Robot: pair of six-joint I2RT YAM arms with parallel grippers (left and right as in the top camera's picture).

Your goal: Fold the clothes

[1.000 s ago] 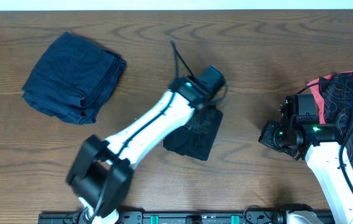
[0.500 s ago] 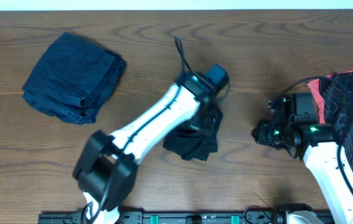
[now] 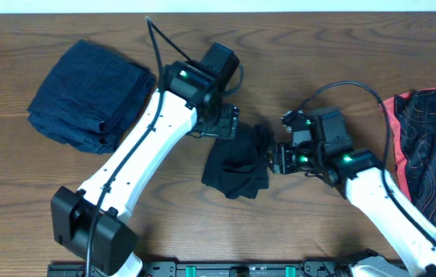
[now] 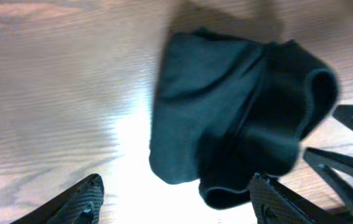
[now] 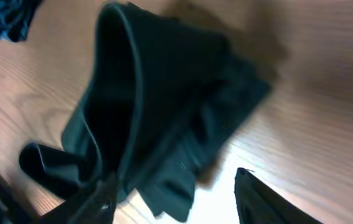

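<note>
– When you tagged this one, where did the black garment (image 3: 237,163) sit?
– Mid-table (image 3: 317,61), bunched in a loose lump (not flat, folds showing), between the two grippers.
– Left arm pose?
– It ran diagonally from its base at the near-left edge, up and across the wood. The wrist was turned so the left gripper (image 3: 221,123) pointed down-right at the lump's upper-left corner, just beside it. In its wrist view the fingers were spread wide and nothing was pinched. Jaws apart, holding nothing.
– Right arm?
– The forearm came in diagonally from the near-right, with the right gripper (image 3: 275,158) aimed leftward at the lump's right edge. Touching or just short, I couldn't tell. In its wrist view the jaws stood apart, cloth bulged near one finger, and bare wood showed beside the other. No clamp.
– Other clothes?
– The navy pile (image 3: 91,96) lay folded at the far left, well apart. The black-and-coral garment (image 3: 429,146) lay at the right edge, beside the right arm.
</note>
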